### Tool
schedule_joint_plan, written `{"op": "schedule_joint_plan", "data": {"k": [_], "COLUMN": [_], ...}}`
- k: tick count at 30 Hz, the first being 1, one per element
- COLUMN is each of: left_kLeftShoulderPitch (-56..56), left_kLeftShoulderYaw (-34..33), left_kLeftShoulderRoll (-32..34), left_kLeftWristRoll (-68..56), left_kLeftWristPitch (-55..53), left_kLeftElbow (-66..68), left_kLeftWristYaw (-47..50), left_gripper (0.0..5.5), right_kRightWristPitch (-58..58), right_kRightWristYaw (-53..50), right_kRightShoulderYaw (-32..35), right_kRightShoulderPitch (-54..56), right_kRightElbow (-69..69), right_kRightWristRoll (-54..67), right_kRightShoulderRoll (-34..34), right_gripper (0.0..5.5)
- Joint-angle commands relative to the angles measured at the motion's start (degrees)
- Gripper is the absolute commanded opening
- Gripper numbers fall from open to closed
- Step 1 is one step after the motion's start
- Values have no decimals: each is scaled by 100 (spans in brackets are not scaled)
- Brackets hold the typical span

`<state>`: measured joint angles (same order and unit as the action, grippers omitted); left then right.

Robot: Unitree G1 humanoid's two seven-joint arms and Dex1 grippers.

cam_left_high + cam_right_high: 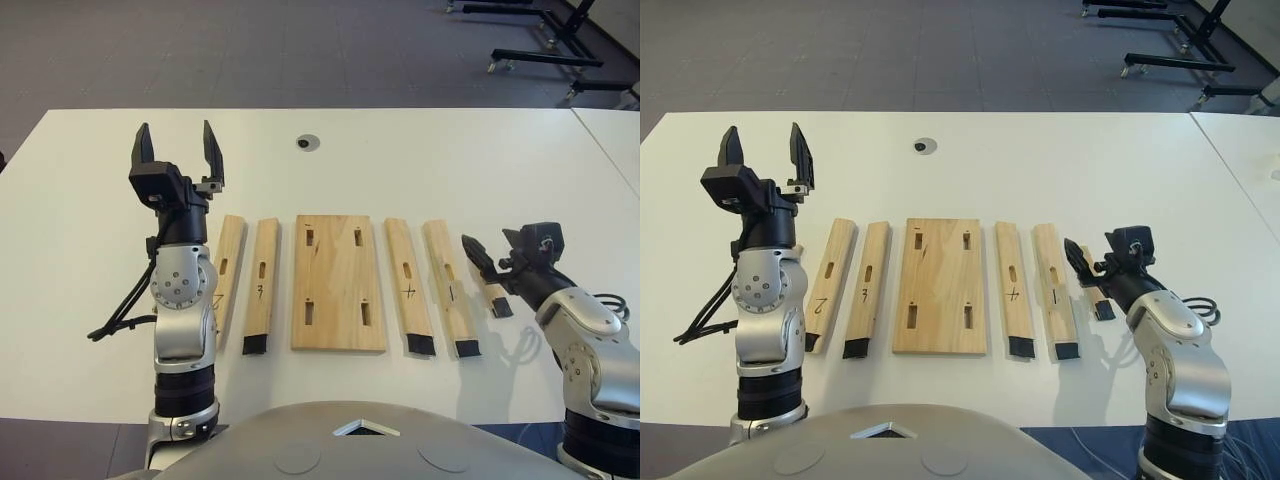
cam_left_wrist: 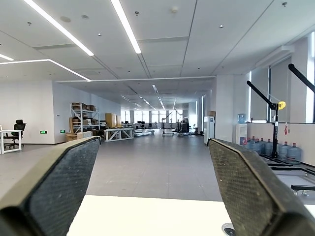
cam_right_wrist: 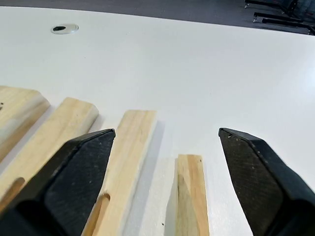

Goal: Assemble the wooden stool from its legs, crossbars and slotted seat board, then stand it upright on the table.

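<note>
The slotted seat board (image 1: 339, 283) lies flat mid-table. Two legs (image 1: 229, 270) (image 1: 262, 285) lie to its left and two more (image 1: 409, 285) (image 1: 450, 288) to its right, all with dark ends toward me. A short crossbar (image 1: 495, 297) lies just right of the outermost right leg. My left gripper (image 1: 179, 150) stands raised above the left legs, pointing up, open and empty. My right gripper (image 1: 497, 250) hovers low over the crossbar's (image 3: 191, 191) far end, open, with the crossbar and the outer leg (image 3: 130, 152) between its fingers' lines.
A round grommet (image 1: 307, 143) sits in the white table (image 1: 100, 200) behind the board. A second table (image 1: 615, 130) adjoins on the right. Black metal frames (image 1: 545, 55) stand on the floor beyond. Bare tabletop lies behind the parts.
</note>
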<state>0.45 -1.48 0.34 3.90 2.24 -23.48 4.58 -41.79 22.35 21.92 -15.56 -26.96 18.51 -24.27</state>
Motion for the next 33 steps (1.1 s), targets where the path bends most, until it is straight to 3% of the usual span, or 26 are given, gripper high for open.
{"op": "schedule_joint_plan", "data": {"k": [1, 11, 21, 25, 27, 33], "left_kLeftShoulderPitch": [61, -32, -147, -193, -236, -461], "left_kLeftShoulderYaw": [39, 127, 126, 96, 113, 120], "left_kLeftShoulderRoll": [-25, -29, -37, -32, -20, 77], "left_kLeftWristRoll": [70, 7, 7, -4, -21, -181], "left_kLeftWristPitch": [-109, -174, -197, -158, -167, -175], "left_kLeftElbow": [-128, -166, -97, -30, 19, 320], "left_kLeftWristYaw": [20, -76, -104, -106, -144, -375], "left_gripper": [401, 401, 401, 401, 401, 401], "right_kRightWristPitch": [123, 108, -111, -476, -603, 531], "right_kRightWristYaw": [58, -79, -76, -209, -298, -532], "right_kRightShoulderYaw": [134, -13, -461, -278, -171, -316], "right_kRightShoulderPitch": [-220, -814, -907, -727, -623, -214], "right_kRightElbow": [219, 666, 736, 922, 1037, 1002], "right_kRightWristRoll": [0, -197, -225, 30, 149, 44], "right_kRightShoulderRoll": [-91, -43, -74, 83, 166, 519], "right_gripper": [389, 389, 198, 131, 129, 129]}}
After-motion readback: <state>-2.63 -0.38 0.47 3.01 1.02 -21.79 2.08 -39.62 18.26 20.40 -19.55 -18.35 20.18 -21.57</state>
